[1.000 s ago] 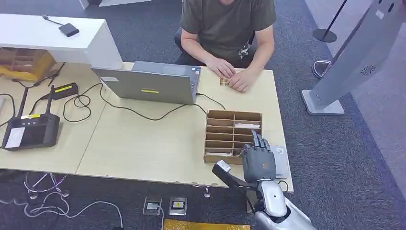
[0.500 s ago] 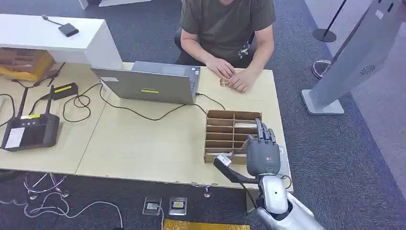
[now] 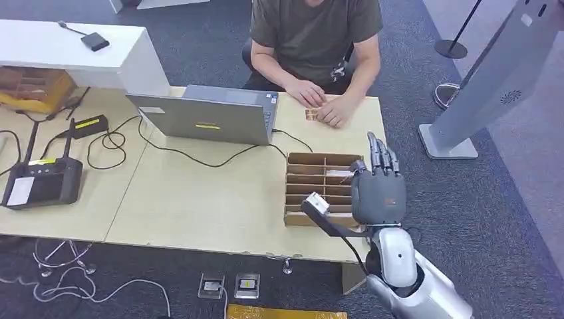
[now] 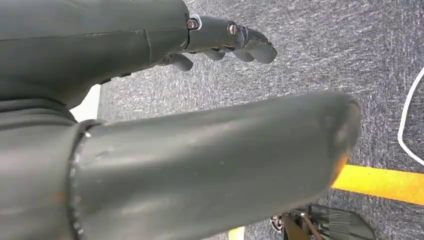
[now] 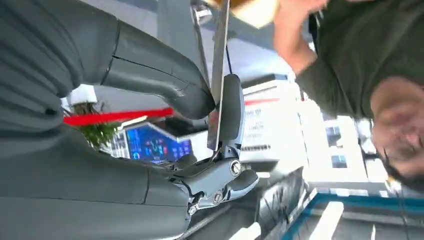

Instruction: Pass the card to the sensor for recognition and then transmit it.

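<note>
My right hand point(image 3: 378, 193) is raised upright above the right end of the cardboard slot box point(image 3: 312, 188), its back toward me and its fingers pointing up. In the right wrist view, this right hand point(image 5: 125, 165) pinches a thin card point(image 5: 219, 65), seen edge-on, between the thumb and a finger. My left hand point(image 4: 165, 120) hangs over grey carpet with nothing in it, its fingers point(image 4: 235, 40) apart from the thumb. A white card point(image 3: 341, 173) lies in one slot of the box.
A person sits at the table's far side with both hands point(image 3: 322, 106) resting on the wood. A grey laptop point(image 3: 211, 114) stands left of the box, with cables and a black controller point(image 3: 43, 181) further left. A tall grey kiosk point(image 3: 495, 80) stands on the carpet at right.
My right hand has risen from the table's near right edge and moved further away and slightly right, and is now upright over the box's right end.
</note>
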Motion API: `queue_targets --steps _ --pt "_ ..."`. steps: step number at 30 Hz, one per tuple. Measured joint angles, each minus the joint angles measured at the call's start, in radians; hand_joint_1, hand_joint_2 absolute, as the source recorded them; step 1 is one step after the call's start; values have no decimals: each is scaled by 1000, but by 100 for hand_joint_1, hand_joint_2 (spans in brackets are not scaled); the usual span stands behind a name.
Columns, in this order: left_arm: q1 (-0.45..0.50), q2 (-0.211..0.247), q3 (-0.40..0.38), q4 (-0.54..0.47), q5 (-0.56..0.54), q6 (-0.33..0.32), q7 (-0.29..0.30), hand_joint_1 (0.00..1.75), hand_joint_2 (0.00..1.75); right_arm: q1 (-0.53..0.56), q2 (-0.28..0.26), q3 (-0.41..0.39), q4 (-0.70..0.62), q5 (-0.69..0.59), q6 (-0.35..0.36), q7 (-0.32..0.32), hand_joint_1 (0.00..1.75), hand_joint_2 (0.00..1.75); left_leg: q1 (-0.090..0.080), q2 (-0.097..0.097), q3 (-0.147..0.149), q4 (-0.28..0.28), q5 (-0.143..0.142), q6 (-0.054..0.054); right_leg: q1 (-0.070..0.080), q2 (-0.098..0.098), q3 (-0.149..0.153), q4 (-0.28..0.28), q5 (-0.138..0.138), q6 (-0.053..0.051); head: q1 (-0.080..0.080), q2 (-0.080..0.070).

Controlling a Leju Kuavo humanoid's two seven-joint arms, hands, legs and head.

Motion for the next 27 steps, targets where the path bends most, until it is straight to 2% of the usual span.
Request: queue_targets --steps 6,10,24,27 --pt "-1 0 0 0 1 0 0 0 0 -99 -41 -12 -129 44 59 2 175 175 0 0 0 0 0 0 0 0 0 0 0 0 0 0" --pt "-1 0 0 0 1 0 0 0 0 -125 -56 -16 -178 47 65 2 175 175 0 0 0 0 0 0 0 0 0 0 0 0 0 0" --pt "4 0 -1 0 10 0 0 0 0 -162 -76 -12 -226 35 84 2 175 175 0 0 0 0 0 0 0 0 0 0 0 0 0 0" --pt "2 0 -3 0 0 -3 0 0 0 -189 -76 3 -216 -26 161 -10 175 175 0 0 -1 0 0 0 0 0 0 0 0 0 0 0"
